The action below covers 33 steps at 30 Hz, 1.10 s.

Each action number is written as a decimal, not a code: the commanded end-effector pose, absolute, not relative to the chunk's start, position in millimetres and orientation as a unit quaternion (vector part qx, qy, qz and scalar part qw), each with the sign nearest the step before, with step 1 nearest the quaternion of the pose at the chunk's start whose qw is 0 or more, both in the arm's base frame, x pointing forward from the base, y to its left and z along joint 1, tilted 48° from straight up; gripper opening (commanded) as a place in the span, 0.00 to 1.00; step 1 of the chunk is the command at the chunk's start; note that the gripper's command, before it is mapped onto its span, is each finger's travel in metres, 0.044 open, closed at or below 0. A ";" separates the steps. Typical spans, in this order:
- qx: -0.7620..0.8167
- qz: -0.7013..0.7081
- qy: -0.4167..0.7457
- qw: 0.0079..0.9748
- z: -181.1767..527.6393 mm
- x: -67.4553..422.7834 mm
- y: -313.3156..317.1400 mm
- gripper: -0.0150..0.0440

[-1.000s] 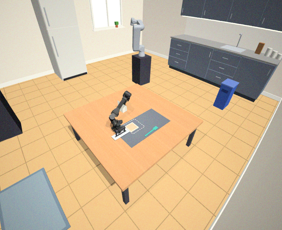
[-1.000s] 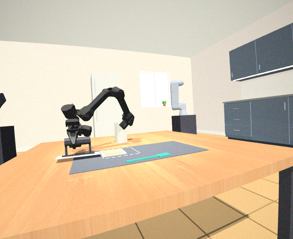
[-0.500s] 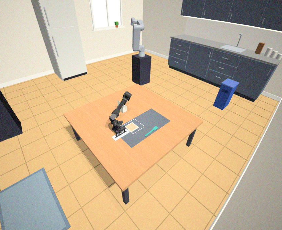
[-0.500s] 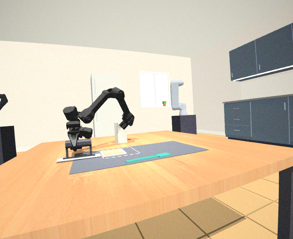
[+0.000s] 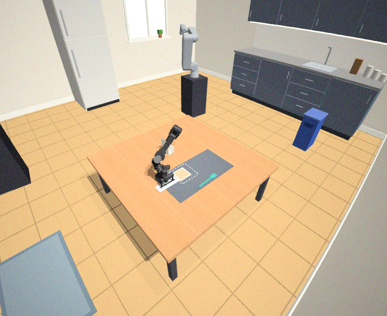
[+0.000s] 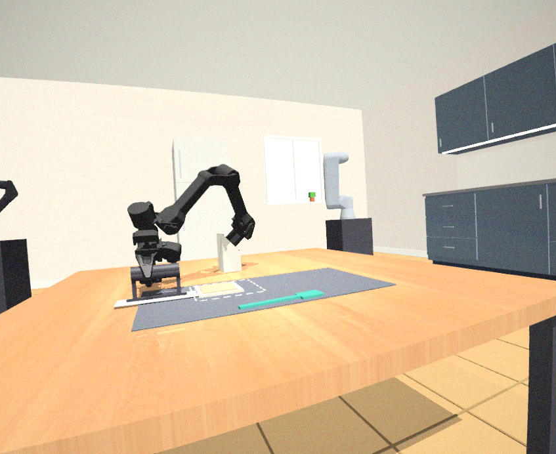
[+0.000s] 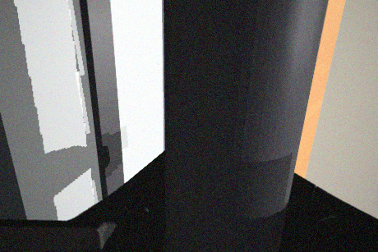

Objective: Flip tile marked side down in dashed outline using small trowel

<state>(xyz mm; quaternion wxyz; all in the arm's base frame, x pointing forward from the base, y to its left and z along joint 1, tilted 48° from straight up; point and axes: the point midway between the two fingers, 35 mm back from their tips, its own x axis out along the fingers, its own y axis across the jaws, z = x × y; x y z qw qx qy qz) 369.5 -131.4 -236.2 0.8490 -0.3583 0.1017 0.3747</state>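
The trowel (image 6: 151,298) is being gripped low in the jaws, its flat white blade apparently being laid against the tile (image 6: 218,288) edge for levering it over.

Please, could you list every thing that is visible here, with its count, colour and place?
table: 1, wood, room centre
mat: 1, grey, on table
dashed outline: 1, white, on mat
tile: 1, tan, inside outline
trowel: 1, white blade, low at mat's edge beside tile
flat tool: 1, teal, on mat, apart from tile
fridge: 1, white, by wall
bin: 1, blue, on floor
other arm: 1, light grey, on pedestal
arm: 1, black, on table
end effector: 1, black, shut on trowel
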 end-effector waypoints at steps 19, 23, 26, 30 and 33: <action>-0.325 0.386 0.145 0.851 -229.0 382.0 -175.7 0.25; -0.288 0.391 0.201 0.851 -228.0 387.9 -168.4 0.25; -0.261 0.391 0.245 0.848 -226.8 391.7 -162.8 0.25; -0.227 0.386 0.303 0.841 -224.5 395.8 -155.2 0.25; -0.204 0.377 0.346 0.835 -222.2 398.2 -149.7 0.25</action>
